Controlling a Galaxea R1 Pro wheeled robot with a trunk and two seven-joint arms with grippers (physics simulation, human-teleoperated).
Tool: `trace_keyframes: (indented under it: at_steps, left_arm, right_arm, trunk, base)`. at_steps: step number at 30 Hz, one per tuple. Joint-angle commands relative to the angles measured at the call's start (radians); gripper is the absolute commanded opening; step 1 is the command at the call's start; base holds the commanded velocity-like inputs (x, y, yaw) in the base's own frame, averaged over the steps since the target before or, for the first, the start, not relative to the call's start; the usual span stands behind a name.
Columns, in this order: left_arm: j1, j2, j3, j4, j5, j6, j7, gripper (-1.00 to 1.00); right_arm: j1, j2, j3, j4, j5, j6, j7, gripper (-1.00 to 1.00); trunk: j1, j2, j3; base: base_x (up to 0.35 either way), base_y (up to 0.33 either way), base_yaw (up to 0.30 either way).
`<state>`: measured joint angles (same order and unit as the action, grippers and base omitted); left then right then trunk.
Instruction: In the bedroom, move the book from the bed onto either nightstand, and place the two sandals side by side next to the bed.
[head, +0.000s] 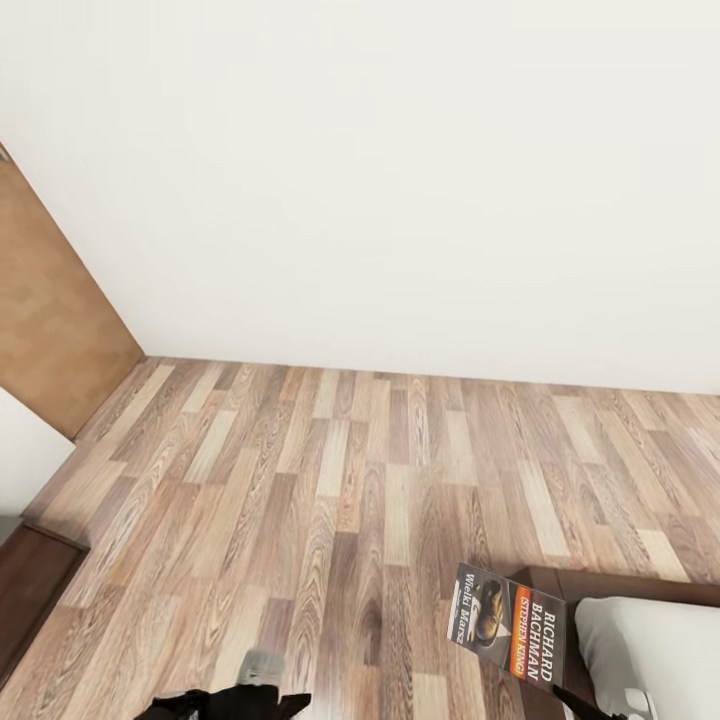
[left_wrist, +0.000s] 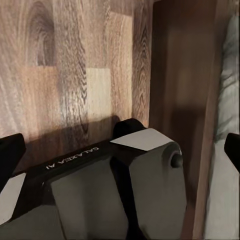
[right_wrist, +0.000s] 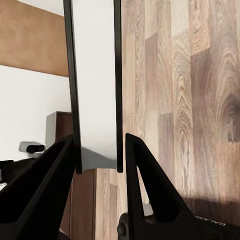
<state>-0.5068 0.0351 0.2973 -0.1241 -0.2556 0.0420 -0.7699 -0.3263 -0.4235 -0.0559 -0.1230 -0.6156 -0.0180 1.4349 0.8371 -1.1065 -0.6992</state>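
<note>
Over bare plank floor (head: 330, 500) | your right gripper (right_wrist: 100, 160) has its jaws clamped on the book (head: 508, 622), near the bed (head: 650, 650) corner | left jaws: can't tell | thin edge grip, a quick swing could slip it

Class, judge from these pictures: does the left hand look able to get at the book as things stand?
Probably yes, but the book is not free. It is clamped upright in the right hand, out over the floor. The left hand is open and low, and nothing seen in the head view stands between them.
</note>
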Motion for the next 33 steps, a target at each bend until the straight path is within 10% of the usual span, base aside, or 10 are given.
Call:
trace_keyframes:
  at_steps: [1,10,33]
  left_arm:
    - [-0.001,0.0,0.008,-0.006,0.005,0.011,-0.033,1.0]
    - [0.007,0.077,0.009,-0.017,0.025,0.021,-0.146,1.0]
    - [0.01,0.088,0.006,-0.011,0.022,0.019,-0.141,1.0]
  right_arm:
    - [0.0,0.0,-0.005,0.0,0.005,-0.002,0.003,-1.0]
    - [0.0,0.0,-0.005,0.001,0.005,-0.002,0.003,-1.0]
    - [0.0,0.0,-0.006,0.002,0.005,-0.002,0.001,-1.0]
  trunk:
    - [0.0,0.0,0.001]
    - [0.0,0.0,0.015]
    - [0.0,0.0,0.053]
  base:
    - [0.0,0.0,0.0]
    - [0.0,0.0,0.0]
    - [0.0,0.0,0.0]
